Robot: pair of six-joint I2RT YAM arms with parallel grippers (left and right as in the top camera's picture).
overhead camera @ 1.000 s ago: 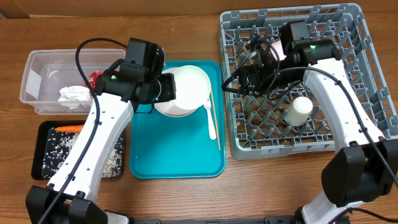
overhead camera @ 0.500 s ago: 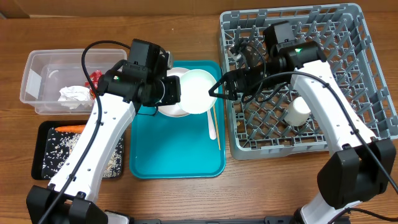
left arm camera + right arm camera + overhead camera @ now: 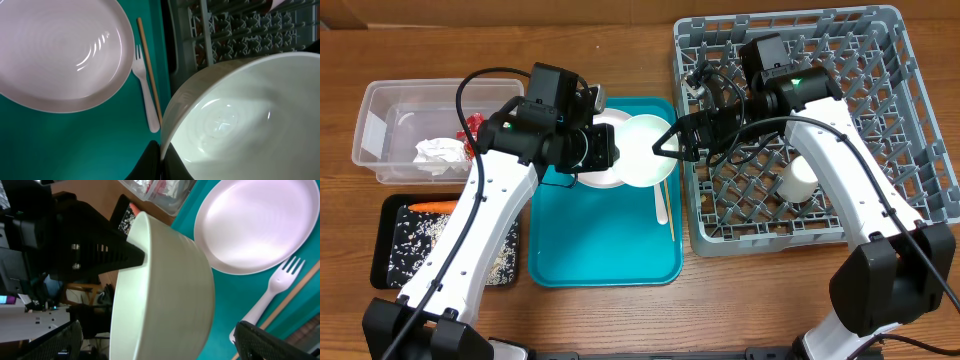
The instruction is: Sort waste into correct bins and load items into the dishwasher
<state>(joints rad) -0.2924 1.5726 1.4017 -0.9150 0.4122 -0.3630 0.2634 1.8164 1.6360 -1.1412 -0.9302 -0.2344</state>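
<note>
our left hand (image 3: 608, 152) is clenched on the rim of the white bowl (image 3: 645, 150), which hangs tilted, open side up, just past the fingers, above the teal tray (image 3: 600, 250) and the pink plate (image 3: 60, 50). our right hand (image 3: 672, 142) is spread wide at the bowl's far rim; whether it touches, we cannot tell. we judge the bowl stiff, light and glossy, so probably slippery; the thin rim is the best hold. behind the right hand sits the grey rack (image 3: 880, 60), holding a white cup (image 3: 802, 180), on the wooden counter (image 3: 740, 310).
</note>
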